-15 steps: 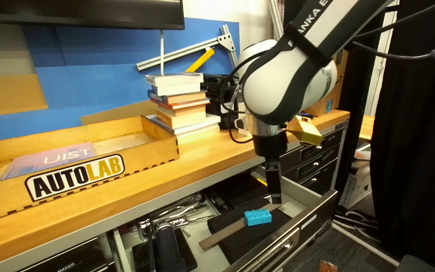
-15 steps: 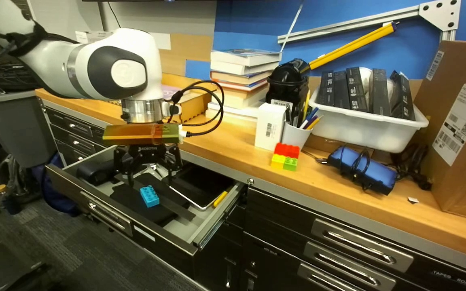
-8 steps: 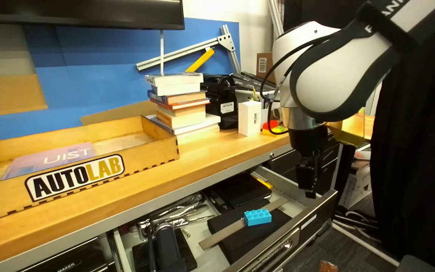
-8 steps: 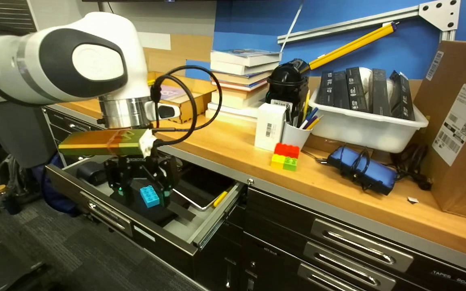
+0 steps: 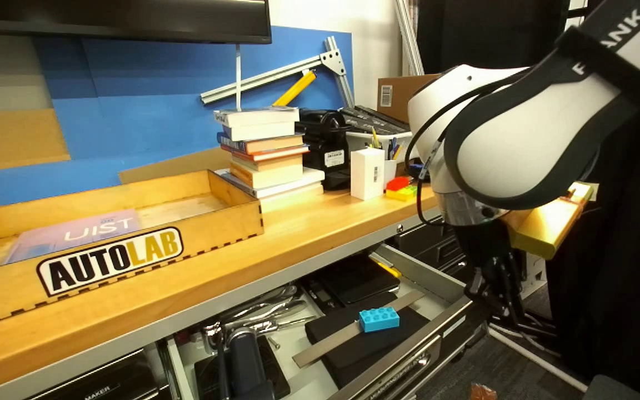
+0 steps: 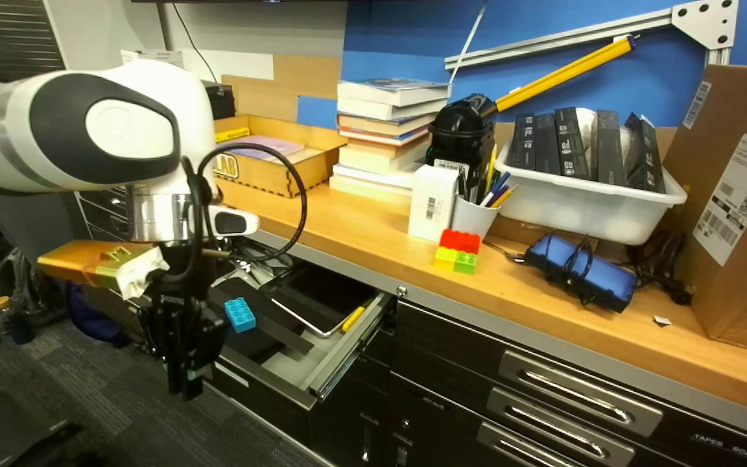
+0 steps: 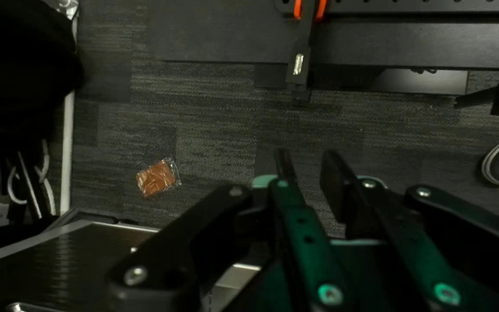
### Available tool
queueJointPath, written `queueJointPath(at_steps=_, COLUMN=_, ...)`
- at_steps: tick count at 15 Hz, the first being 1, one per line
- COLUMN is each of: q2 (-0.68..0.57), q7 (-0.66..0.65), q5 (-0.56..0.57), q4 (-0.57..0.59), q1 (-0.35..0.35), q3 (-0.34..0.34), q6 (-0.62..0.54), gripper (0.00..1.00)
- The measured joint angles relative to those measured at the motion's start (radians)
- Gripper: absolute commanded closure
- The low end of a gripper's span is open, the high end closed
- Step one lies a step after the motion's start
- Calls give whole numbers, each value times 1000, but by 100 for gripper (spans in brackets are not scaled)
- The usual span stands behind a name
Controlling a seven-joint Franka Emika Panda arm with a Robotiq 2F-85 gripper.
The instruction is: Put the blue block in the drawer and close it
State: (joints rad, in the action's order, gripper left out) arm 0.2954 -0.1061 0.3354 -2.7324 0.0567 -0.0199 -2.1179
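Note:
The blue block (image 5: 380, 319) lies on dark items inside the pulled-out drawer (image 5: 409, 344), and an exterior view also shows the block (image 6: 240, 315) with nothing touching it. My gripper (image 6: 185, 386) is beyond the drawer's front edge, pointing down outside it, apart from the block. In the wrist view a narrow gap separates the two fingers of the gripper (image 7: 308, 167), with only floor visible between them. The drawer's bar handle (image 5: 423, 362) shows in an exterior view; in the view with the nearer gripper it is hidden behind the fingers. Whether the gripper touches the drawer front I cannot tell.
Inside the drawer lie a metal ruler (image 5: 325, 345), tools and a black tablet (image 6: 321, 298). On the worktop stand a wooden tray (image 5: 225, 222), stacked books (image 5: 267, 150), a white box (image 5: 367, 173) and coloured bricks (image 6: 458, 250). A dark bench (image 7: 232, 34) borders the floor.
My gripper has moved from over the drawer out past its front edge. Its fingers have come much closer together. Block and drawer have stayed put.

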Motion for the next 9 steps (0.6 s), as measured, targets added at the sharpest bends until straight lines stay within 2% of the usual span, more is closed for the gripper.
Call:
queueJointPath(at_steps=5, q2=-45, q7=-8, q5=-105, q4=-1, q1=-40, q3=-13, q6=-35, gripper=100)
queueJointPath(at_steps=9, q2=-103, q7=-8, q5=-129, q4=0, q1=-69, q3=-26, q6=-112, gripper=100)
